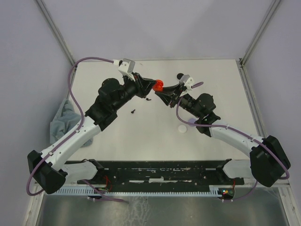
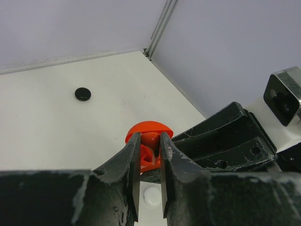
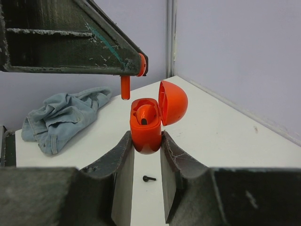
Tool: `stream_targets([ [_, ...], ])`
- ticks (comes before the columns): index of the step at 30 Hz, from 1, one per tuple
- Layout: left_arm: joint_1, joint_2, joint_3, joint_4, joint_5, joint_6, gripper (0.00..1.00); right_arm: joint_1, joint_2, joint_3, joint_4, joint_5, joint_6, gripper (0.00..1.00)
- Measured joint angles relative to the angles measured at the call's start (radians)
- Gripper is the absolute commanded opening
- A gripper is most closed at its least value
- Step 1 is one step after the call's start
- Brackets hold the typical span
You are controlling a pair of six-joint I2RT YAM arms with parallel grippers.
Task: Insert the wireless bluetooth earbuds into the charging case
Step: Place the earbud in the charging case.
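Observation:
The red charging case is held upright off the table, my right gripper shut on its lower body. Its lid stands open to the right, and one red earbud sits in a socket. My left gripper is shut on a second red earbud. In the right wrist view that earbud's stem hangs down just above and left of the open case. From above, the two grippers meet at the red case over the table's middle back. A black earbud lies on the table below the case.
A crumpled blue cloth lies at the table's left edge. A white round case sits near the right arm, and a black round case lies towards the back. Small black earbuds lie loose on the table. Enclosure walls stand close behind.

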Motion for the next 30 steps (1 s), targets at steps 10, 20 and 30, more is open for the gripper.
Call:
stream_targets([
  [10, 0.000, 0.014, 0.000, 0.002, -0.009, 0.002, 0.22, 0.000, -0.006, 0.000, 0.000, -0.010, 0.000, 0.05],
  [20, 0.000, 0.015, 0.000, 0.020, -0.011, 0.002, 0.22, 0.000, -0.006, 0.000, 0.000, -0.022, 0.004, 0.04],
  [30, 0.000, 0.014, -0.014, 0.013, -0.011, 0.002, 0.22, 0.000, -0.007, 0.000, 0.000, -0.020, 0.003, 0.04],
])
